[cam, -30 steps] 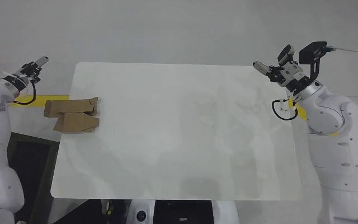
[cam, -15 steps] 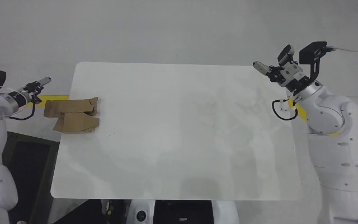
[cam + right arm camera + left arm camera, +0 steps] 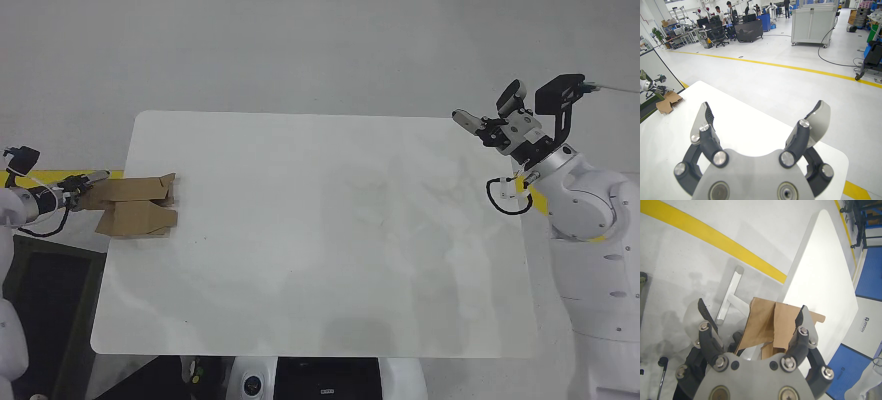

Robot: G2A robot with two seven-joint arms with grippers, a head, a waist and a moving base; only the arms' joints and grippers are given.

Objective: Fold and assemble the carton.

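Here's the carton (image 3: 135, 205), flat and brown, sitting right on the left edge of the white worktop (image 3: 330, 230), and it's not fully on: its outer end hangs out past the edge over the floor. Its long axis runs crosswise, from that overhanging end in towards the middle of the worktop, and in the top view two flattened panels lie side by side along that line, slightly offset from each other. Over to the left jaws, and they're at the overhanging end, spread wide open. From the left wrist the carton (image 3: 768, 323) points straight away between them towards the worktop (image 3: 821, 275), a seam running down its length; one jaw sits over the brown card, the other stands off to the side above the floor, with the yellow floor line (image 3: 719, 241) beyond. Whether either jaw touches the card, can't tell. Across to the right jaws: open too, gripping nothing, held near the worktop's far right corner, well apart from the carton (image 3: 668, 103), which shows small at the far end of the worktop (image 3: 734, 123)
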